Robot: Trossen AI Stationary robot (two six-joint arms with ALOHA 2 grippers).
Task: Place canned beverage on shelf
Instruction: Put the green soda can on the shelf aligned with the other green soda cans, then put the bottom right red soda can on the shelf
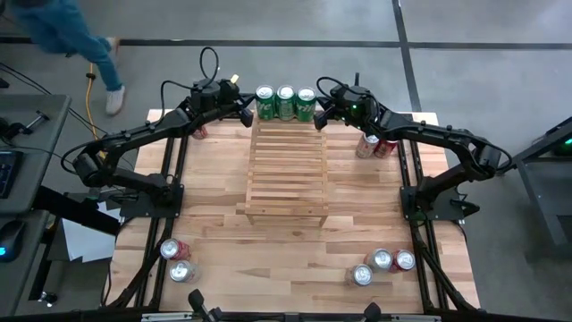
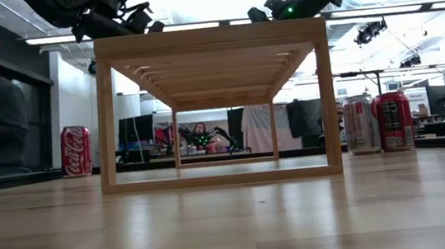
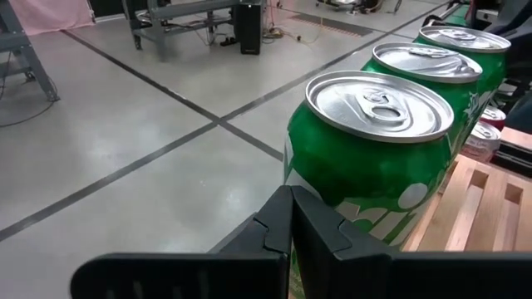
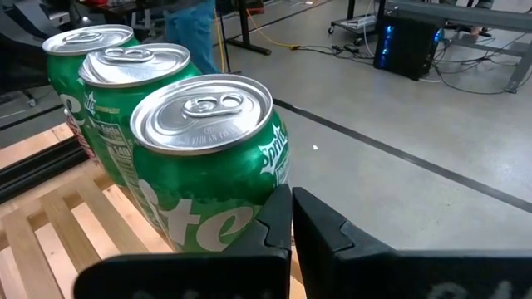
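Nearest the worktop (image 1: 295, 259) front edge lie a red can and a silver can on the left and three cans (image 1: 382, 265) on the right. At centre stands the shelf (image 1: 287, 174), a slatted rack on short legs. Along its far edge three green cans (image 1: 285, 103) stand upright in a row, touching. The left gripper (image 1: 243, 114), fingers together and empty, sits just beside the row's left end; the right gripper (image 1: 319, 119), likewise closed and empty, just beside its right end. Two more cans (image 1: 376, 146) stand right of the shelf.
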